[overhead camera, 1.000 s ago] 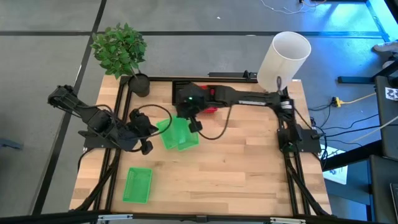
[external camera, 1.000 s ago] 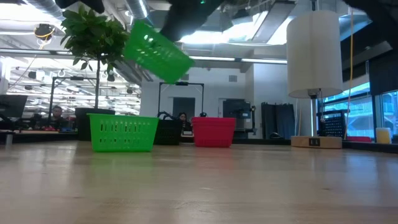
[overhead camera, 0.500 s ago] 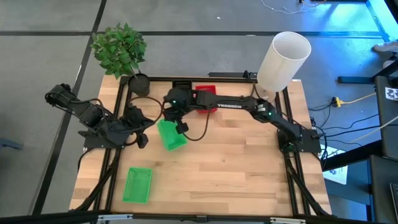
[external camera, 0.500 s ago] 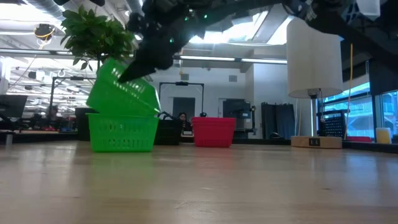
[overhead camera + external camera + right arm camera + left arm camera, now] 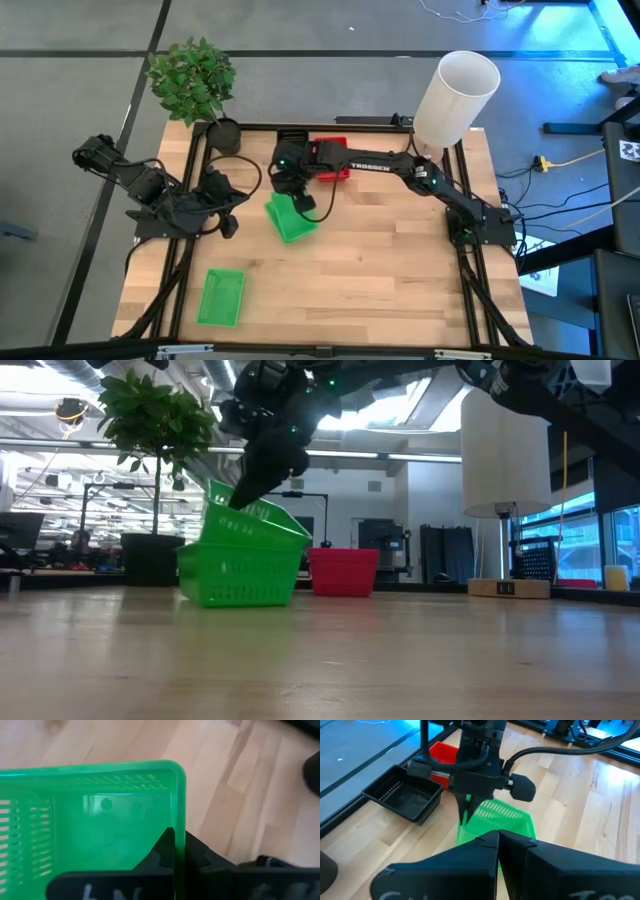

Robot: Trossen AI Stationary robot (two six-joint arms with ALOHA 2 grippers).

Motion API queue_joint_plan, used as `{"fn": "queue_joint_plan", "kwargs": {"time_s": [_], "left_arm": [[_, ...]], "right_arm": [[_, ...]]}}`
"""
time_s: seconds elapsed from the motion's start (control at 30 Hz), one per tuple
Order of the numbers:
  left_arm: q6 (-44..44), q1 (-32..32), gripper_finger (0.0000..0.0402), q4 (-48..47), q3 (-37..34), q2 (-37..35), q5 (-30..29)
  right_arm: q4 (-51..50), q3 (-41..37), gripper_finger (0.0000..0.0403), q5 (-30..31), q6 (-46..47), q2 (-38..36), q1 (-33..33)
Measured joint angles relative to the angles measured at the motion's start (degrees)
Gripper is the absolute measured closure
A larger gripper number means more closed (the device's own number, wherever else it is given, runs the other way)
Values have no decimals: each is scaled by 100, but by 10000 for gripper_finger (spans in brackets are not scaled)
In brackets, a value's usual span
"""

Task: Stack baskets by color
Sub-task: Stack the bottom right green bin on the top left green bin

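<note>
The right gripper (image 5: 291,196), just left of centre in the high view, has its fingers (image 5: 167,847) pinched tight on the wall of a green basket (image 5: 291,218), which sits tilted in a 2nd green basket (image 5: 240,570) resting on the table (image 5: 400,270). The left gripper (image 5: 226,225), at centre left, hovers with its fingers (image 5: 485,852) pressed together on nothing.

A 3rd green basket (image 5: 221,297) lies at lower left of the wooden table. A red basket (image 5: 334,150) and a black basket (image 5: 404,800) sit at the upper centre edge, with a potted plant (image 5: 195,85) at upper left and a white lampshade (image 5: 455,95) at upper right. Behind, an office shows.
</note>
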Motion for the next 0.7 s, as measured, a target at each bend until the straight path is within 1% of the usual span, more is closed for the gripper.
{"fn": "queue_joint_plan", "kwargs": {"time_s": [0.1,0.23,0.37,0.7], "left_arm": [[0,0,401,0,0,0,-1],[0,0,401,0,0,0,-2],[0,0,401,0,0,0,-2],[2,0,401,0,0,0,-2]], "right_arm": [[-171,0,403,-32,-5,0,4],[-400,0,403,-226,-38,0,11],[-535,0,401,-281,-277,0,26],[-549,0,350,-288,-284,0,102]]}}
